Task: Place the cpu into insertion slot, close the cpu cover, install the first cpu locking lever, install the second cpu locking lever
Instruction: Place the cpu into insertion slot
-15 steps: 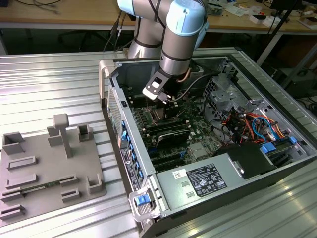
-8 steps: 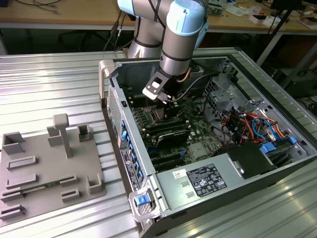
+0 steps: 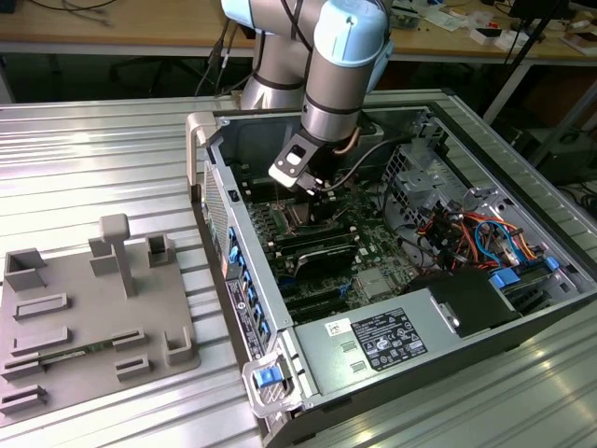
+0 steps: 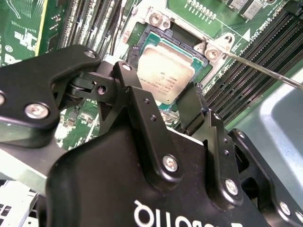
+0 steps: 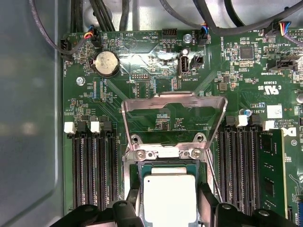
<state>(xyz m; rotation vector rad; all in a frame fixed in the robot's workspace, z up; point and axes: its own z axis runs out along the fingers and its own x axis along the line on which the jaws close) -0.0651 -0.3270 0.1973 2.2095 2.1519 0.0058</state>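
The cpu point(image 5: 169, 185), a square chip with a dull silver top, lies flat in the insertion slot point(image 5: 165, 164) on the green motherboard; it is also seen in the second wrist view point(image 4: 165, 66). My gripper point(image 5: 169, 197) straddles it, with one black finger point(image 5: 134, 201) near each side edge, part open around the chip. The cpu cover point(image 5: 173, 98), a thin silvery frame, stands tilted up and open behind the socket. A thin wire locking lever point(image 4: 265, 71) sticks out unlatched beside the socket. In the exterior view my gripper point(image 3: 317, 191) reaches down into the open computer case point(image 3: 280, 308).
Long black memory slots point(image 5: 94, 165) flank the socket on both sides. A coin battery point(image 5: 106, 63) and black cables point(image 5: 104, 14) sit beyond the cover. Drive cables point(image 3: 466, 233) fill the case's far end. A grey fixture plate point(image 3: 84, 317) lies at the exterior view's left.
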